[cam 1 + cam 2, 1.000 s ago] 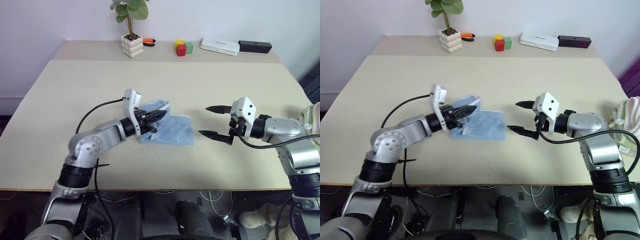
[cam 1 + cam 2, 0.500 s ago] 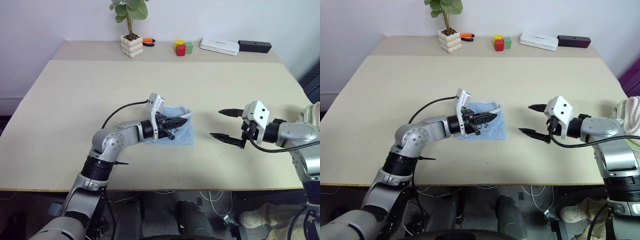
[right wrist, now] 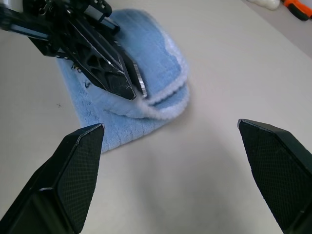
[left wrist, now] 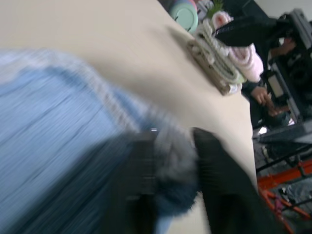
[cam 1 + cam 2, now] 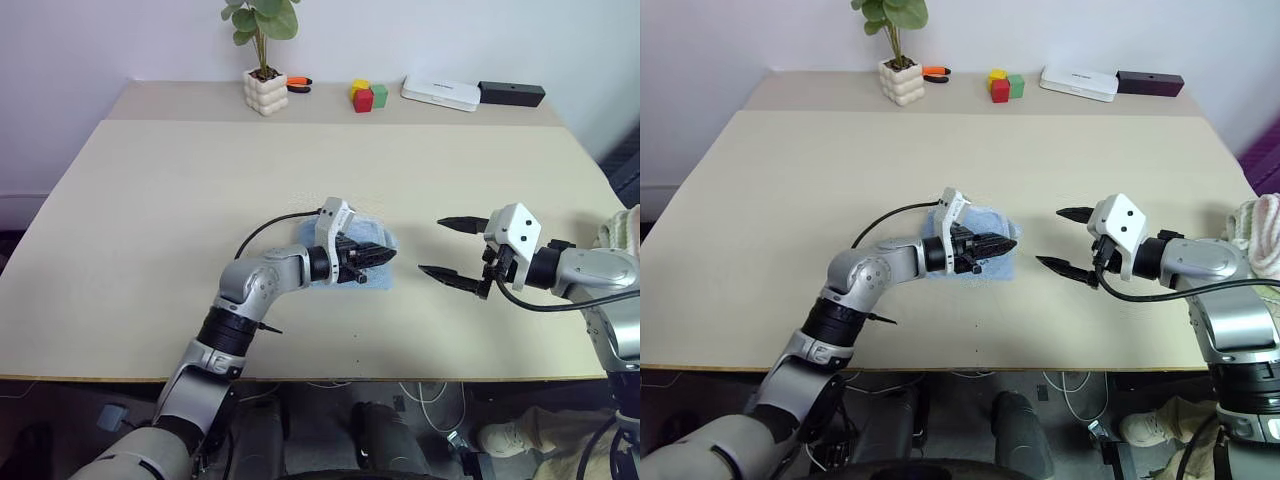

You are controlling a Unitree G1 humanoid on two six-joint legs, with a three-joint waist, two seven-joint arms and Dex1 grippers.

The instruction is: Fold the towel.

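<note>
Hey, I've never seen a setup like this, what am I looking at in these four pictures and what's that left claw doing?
It is a humanoid robot with two arms, each ending in a two-fingered gripper. Two pictures come from cameras in its head, looking down at a table; the other two come from cameras on its wrists. The left gripper has a whitish hem of the blue towel between its fingers, with that edge carried over the rest of the cloth. The right gripper hangs open beside it, holding nothing. At the table's far side stand a plant, coloured blocks, a white box and a black box.
</note>
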